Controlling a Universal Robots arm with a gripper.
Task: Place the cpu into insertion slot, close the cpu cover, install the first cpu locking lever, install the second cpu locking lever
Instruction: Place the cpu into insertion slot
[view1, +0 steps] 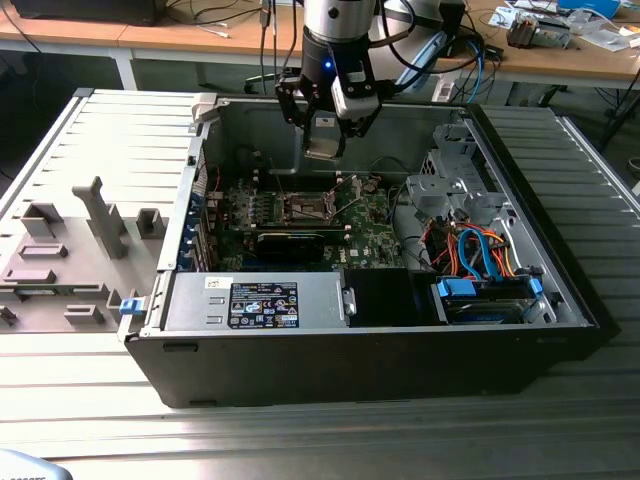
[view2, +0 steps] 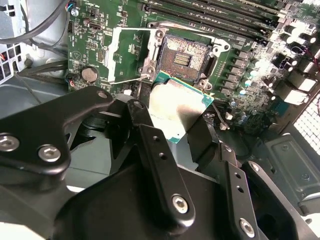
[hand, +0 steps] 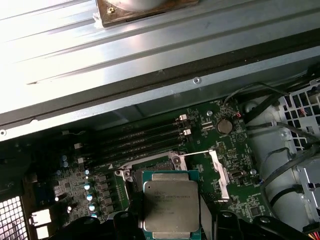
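My gripper (view1: 325, 135) hangs over the open computer case, shut on the cpu (view1: 324, 142), a flat square chip with a silvery top. In both wrist views the cpu (view2: 176, 102) (hand: 171, 202) sits between the black fingers (view2: 150, 135), held above the green motherboard (view1: 372, 235). The insertion slot (view2: 186, 54) (hand: 152, 167) lies open and bare just beyond the chip, a dark square socket with a metal rim. Its cpu cover (view2: 125, 52) (hand: 220, 172) is swung open to one side of the socket. In the exterior view the insertion slot (view1: 305, 207) lies below the gripper.
Memory slots (hand: 140, 137) run along one side of the socket, and a coin battery (hand: 224, 126) sits near the cover. A labelled power supply (view1: 265, 303) fills the case front. Blue and orange cables (view1: 480, 255) crowd the exterior view's right. A grey fixture (view1: 100, 215) stands outside on the exterior view's left.
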